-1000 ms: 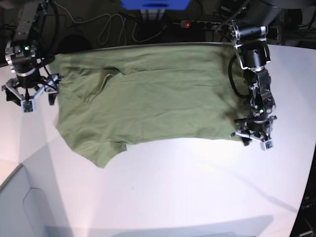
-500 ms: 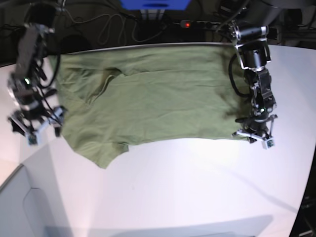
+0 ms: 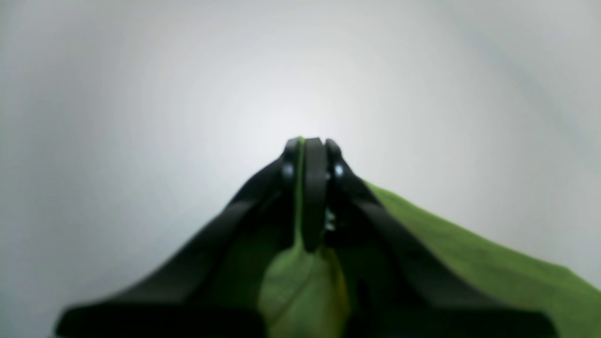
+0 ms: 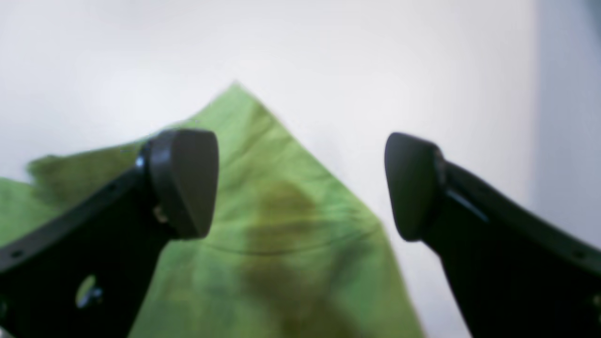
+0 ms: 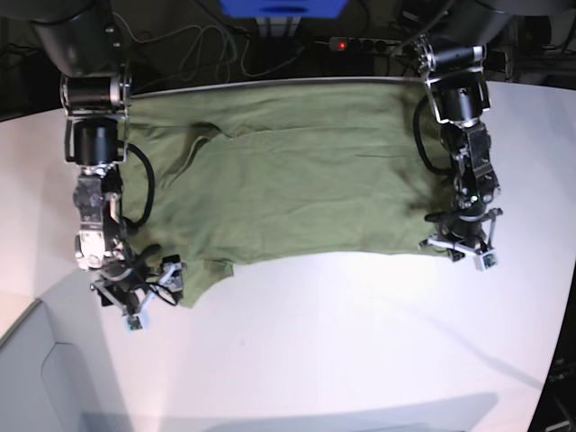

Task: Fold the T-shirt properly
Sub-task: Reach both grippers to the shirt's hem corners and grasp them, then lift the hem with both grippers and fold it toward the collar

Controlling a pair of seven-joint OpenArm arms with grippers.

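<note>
The left gripper has its dark jaws pressed together on a thin fold of the T-shirt; green cloth bulges below the tips — more spreads lower right, over the blurred white table.

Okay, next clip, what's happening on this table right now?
A two-armed robot is partway through folding an olive-green T-shirt on a white table. The left tool is shut on the shirt's near hem corner; the left wrist view shows green cloth pinched between its closed fingers. The right tool is wide open, poised over the sleeve at the other end, with nothing gripped yet. The far side has been folded in so far.
</note>
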